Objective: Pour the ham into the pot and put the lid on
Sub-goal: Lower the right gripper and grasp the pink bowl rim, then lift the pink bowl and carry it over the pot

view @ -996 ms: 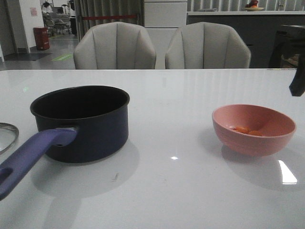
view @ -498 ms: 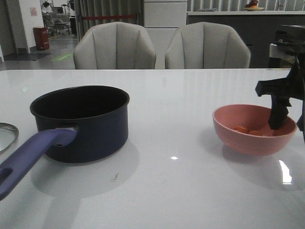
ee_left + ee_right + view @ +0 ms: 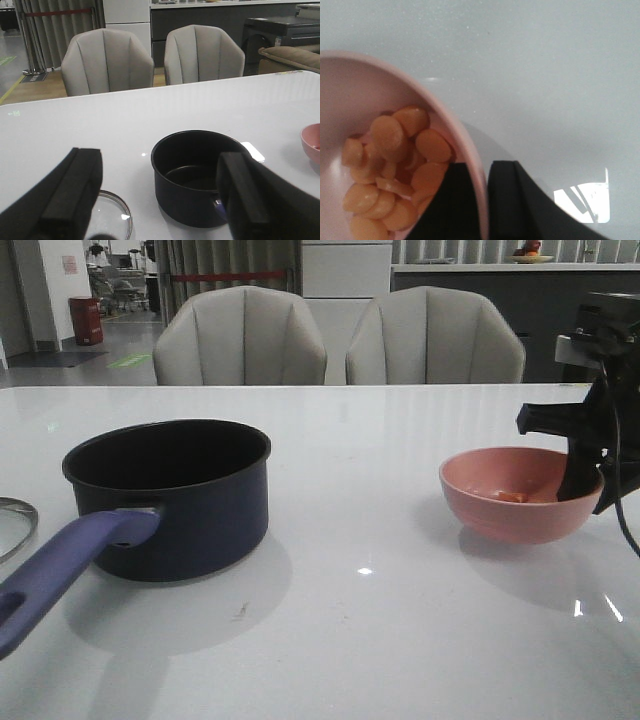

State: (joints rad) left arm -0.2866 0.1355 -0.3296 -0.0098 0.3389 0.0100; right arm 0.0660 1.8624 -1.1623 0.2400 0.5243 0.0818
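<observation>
The dark navy pot (image 3: pixel 170 495) stands empty at the left, its purple-blue handle (image 3: pixel 70 565) pointing toward the front left. Only the edge of the glass lid (image 3: pixel 12 525) shows at the far left; it lies flat beside the pot in the left wrist view (image 3: pixel 112 220). Orange-pink ham (image 3: pixel 395 165) lies in the pink bowl (image 3: pixel 505 505). My right gripper (image 3: pixel 590 490) is shut on the bowl's right rim, with one finger inside and one outside (image 3: pixel 482 200). My left gripper (image 3: pixel 160 200) is open and empty, above the table just short of the pot (image 3: pixel 195 175) and lid.
Two grey chairs (image 3: pixel 240 340) stand behind the table's far edge. The white table (image 3: pixel 380 620) stretches between pot and bowl. The pink bowl's edge shows in the left wrist view (image 3: pixel 312 147).
My right gripper came down from the upper right onto the bowl's right rim and shut on it. The bowl has shifted slightly left and up.
</observation>
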